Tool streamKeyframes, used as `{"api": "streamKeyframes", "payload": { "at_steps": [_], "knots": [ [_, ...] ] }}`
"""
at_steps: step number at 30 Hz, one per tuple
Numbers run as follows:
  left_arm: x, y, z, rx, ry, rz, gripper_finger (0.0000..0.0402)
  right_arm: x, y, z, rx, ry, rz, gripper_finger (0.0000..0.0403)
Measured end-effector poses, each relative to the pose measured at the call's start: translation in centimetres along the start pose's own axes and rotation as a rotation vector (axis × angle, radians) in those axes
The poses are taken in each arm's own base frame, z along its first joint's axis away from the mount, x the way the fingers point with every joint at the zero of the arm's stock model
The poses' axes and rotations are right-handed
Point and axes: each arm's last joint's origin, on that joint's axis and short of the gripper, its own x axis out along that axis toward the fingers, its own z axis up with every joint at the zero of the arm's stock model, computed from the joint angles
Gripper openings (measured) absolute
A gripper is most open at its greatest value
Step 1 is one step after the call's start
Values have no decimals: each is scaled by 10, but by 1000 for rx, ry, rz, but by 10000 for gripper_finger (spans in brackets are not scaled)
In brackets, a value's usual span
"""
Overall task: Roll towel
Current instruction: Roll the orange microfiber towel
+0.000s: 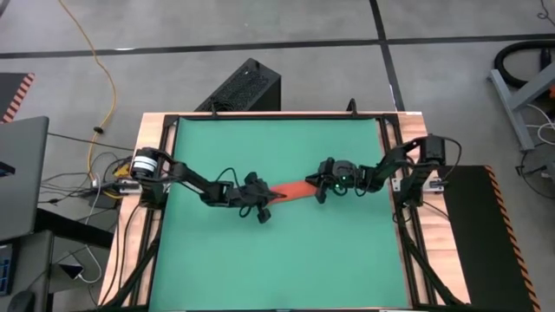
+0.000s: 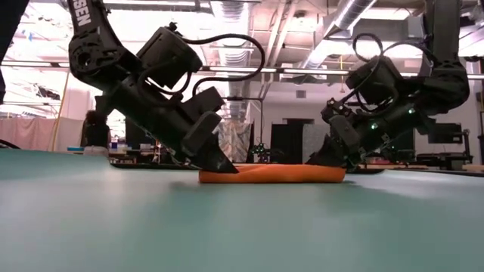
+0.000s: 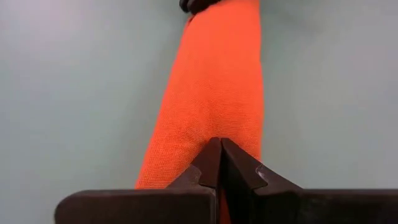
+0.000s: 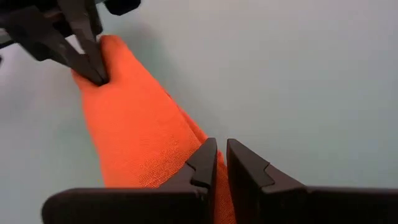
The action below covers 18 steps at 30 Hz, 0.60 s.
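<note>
Low view, nearest first — bare mat (image 2: 227, 227) in front, then the towel (image 2: 272, 174) lying flat on it as a low orange strip, long axis running side to side between the two arms. The left gripper (image 2: 221, 163) is down at one end, tips on the cloth. The right gripper (image 2: 333, 160) is down at the other end.

Left wrist view: the left gripper (image 3: 221, 163) has its fingers pressed together with no gap, tips sitting on the near end of the towel (image 3: 214, 106); whether any fold is caught between them I cannot tell. The strip runs straight away from it toward the other arm.

Right wrist view: right gripper (image 4: 221, 163) shows a thin slit between its fingers, tips over the edge of the towel (image 4: 137, 137), apparently nipping that end — a pinch on cloth is my reading, not certain. Left gripper (image 4: 96, 71) shows at the far end.

High view: towel (image 1: 295, 189) near the middle of the green mat (image 1: 277, 260), slightly slanted, left gripper (image 1: 260, 201) and right gripper (image 1: 328, 184) at opposite ends, so each arm is nearest its own end.

Judgement: the cloth already looks gathered into a narrow band. Rolling would have to go along that long axis, one end toward the other — either arm could start it.
</note>
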Motion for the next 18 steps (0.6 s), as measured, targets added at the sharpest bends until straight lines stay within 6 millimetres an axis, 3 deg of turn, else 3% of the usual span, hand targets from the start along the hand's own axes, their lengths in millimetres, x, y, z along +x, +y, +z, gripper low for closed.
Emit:
{"api": "streamKeyframes", "payload": {
  "at_steps": [9,18],
  "knots": [
    [2,8,-2,62,76,-60,0,-17,20,29,-181,-176,77,58],
    [7,25,2,98,102,-131,0,-8,27,14,-260,-131,128,58]
  ]
}}
